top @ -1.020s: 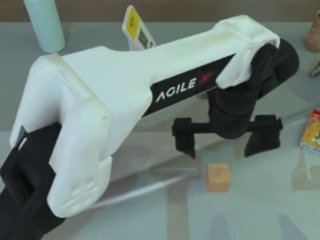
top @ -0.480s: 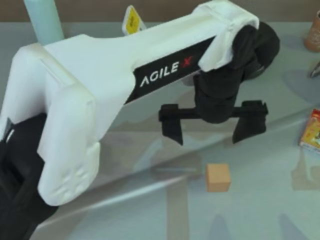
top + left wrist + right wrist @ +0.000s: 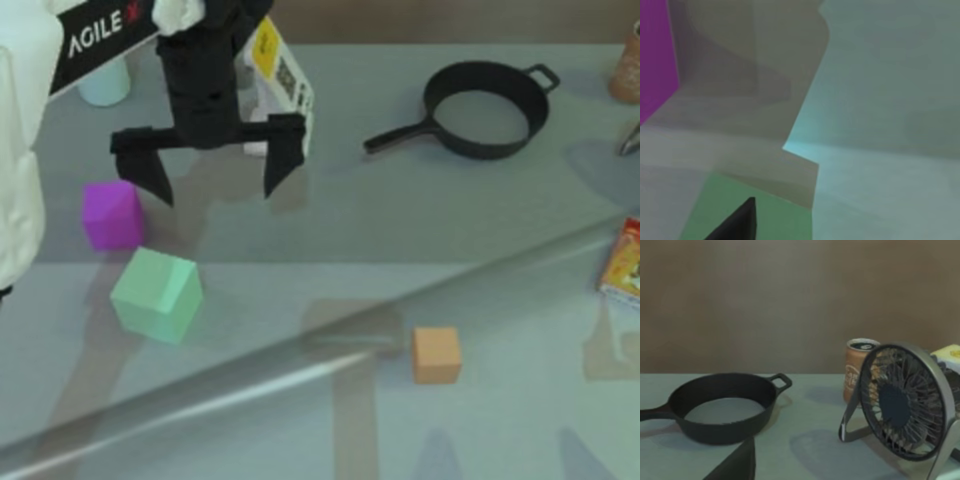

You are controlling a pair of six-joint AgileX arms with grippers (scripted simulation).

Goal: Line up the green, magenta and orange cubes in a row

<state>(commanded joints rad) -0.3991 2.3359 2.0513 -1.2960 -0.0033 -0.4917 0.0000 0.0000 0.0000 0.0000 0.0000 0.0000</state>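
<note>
Orange cube (image 3: 436, 354): nearest the camera, at about 5 o'clock on the desk (image 3: 400, 250), lying free where it lay a second ago, well apart from the other two.
Green cube (image 3: 157, 294): at about 8 o'clock, turned a little askew, free on the desk.
Magenta cube (image 3: 111, 214): at about 9 o'clock, just beyond the green one, near it but not aligned.
Change: the left claw (image 3: 211, 173) has swung from above the orange cube over to about 10 o'clock, above and just beside the magenta cube; it hangs spread wide, holding nothing.
Meaning (my reading only): the orange cube looks placed, and the magenta or green one is next; the row is not yet formed.
Left wrist view: magenta and green faces close below, one dark fingertip (image 3: 737, 225) in front.
Right claw: not seen from above; whether spread or closed I cannot tell.
Far desk: black pan (image 3: 487, 95) at 1 o'clock, fan (image 3: 900, 405), drink can (image 3: 858, 367).
Writing: "AGILE X" on the left arm (image 3: 105, 25); the yellow-labelled carton (image 3: 280, 75) is unreadable.
</note>
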